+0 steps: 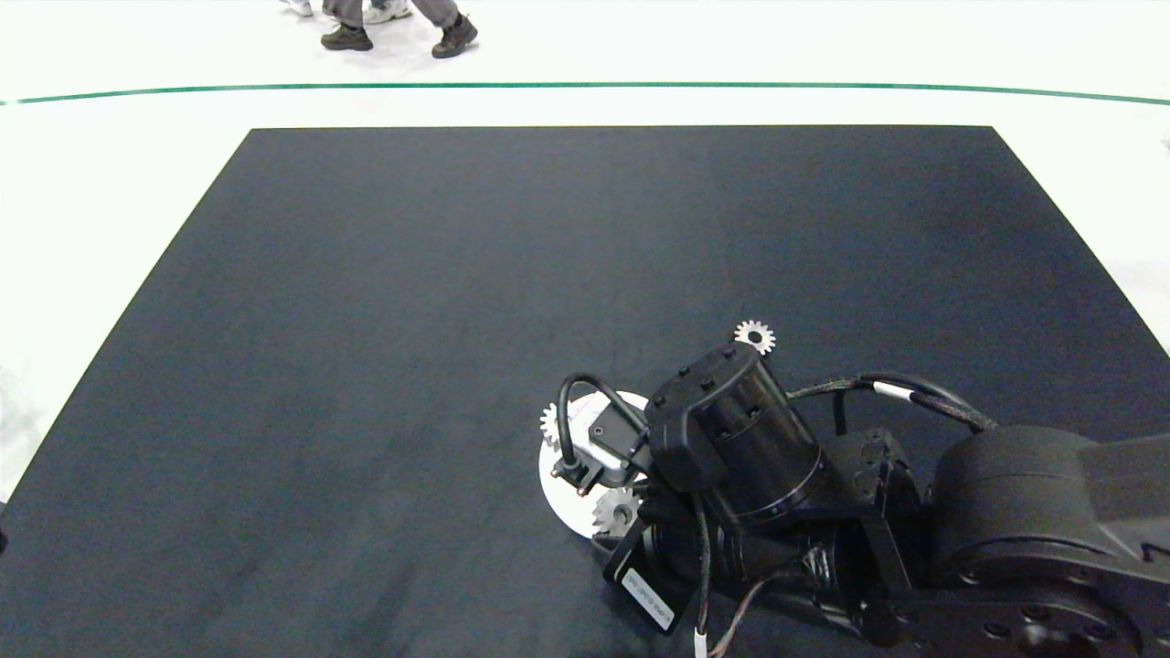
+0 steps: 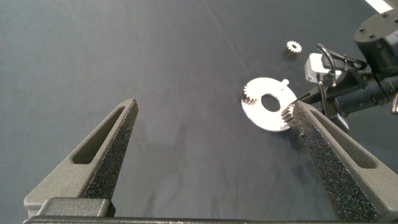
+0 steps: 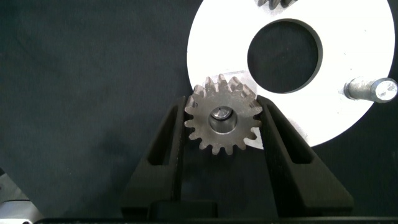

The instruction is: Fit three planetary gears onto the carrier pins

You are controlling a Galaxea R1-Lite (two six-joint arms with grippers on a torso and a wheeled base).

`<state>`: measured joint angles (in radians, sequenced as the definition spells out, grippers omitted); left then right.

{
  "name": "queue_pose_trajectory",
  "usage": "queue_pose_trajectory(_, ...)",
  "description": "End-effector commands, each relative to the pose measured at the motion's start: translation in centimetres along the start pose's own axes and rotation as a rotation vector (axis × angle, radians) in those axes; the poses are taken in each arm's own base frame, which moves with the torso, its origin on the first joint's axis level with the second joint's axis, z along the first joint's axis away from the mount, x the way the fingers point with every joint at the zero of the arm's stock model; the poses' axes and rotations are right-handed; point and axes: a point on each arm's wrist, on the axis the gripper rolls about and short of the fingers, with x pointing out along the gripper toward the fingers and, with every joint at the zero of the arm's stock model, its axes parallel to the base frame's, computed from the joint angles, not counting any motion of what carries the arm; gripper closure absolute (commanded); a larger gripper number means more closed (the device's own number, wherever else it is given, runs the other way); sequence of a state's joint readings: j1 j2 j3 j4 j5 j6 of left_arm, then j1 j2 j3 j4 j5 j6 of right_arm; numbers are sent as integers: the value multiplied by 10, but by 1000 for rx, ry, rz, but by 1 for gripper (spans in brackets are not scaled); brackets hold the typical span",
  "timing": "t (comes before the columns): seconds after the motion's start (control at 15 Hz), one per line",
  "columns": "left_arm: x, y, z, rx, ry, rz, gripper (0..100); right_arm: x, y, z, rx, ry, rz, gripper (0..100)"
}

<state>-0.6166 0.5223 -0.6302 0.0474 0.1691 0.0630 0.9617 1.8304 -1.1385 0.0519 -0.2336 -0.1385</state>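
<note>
The white disc [image 3: 348, 81] lies on the black mat with the carrier pins on it. My right gripper [image 3: 224, 111] is letting go of one planetary gear [image 3: 222, 119], its fingers still close to the teeth on both sides. That gear sits over a pin, whose end shows in the centre hole. A second gear [image 1: 549, 423] is on the disc's far-left rim. One pin [image 3: 372, 89] stands bare. The third gear [image 1: 755, 336] lies loose on the mat beyond the right arm [image 1: 731, 439]. My left gripper [image 2: 214, 106] hangs open and empty, well away from the disc [image 2: 268, 118].
The black mat [image 1: 366, 320] covers the table, with a white floor around it. A person's shoes [image 1: 347, 38] show at the far edge, beyond a green floor line [image 1: 585, 86].
</note>
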Motion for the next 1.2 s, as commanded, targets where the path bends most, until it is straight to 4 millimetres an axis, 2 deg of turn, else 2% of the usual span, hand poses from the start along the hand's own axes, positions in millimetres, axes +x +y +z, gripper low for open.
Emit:
queue_pose_trajectory(0.07, 0, 0, 0, 0, -1, 1, 0, 0, -1, 0, -1, 1, -5, 0)
queue_pose_trajectory(0.6, 0, 0, 0, 0, -1, 1, 0, -5, -5, 7, 11, -22, -11, 0)
queue_pose_trajectory(0.8, -1, 0, 0, 0, -1, 1, 0, -20, -27, 11, 54, -58, -58, 0)
queue_pose_trajectory(1.2, -1, 0, 0, 0, -1, 4, 0, -46, -64, 7, 102, -80, -141, 0)
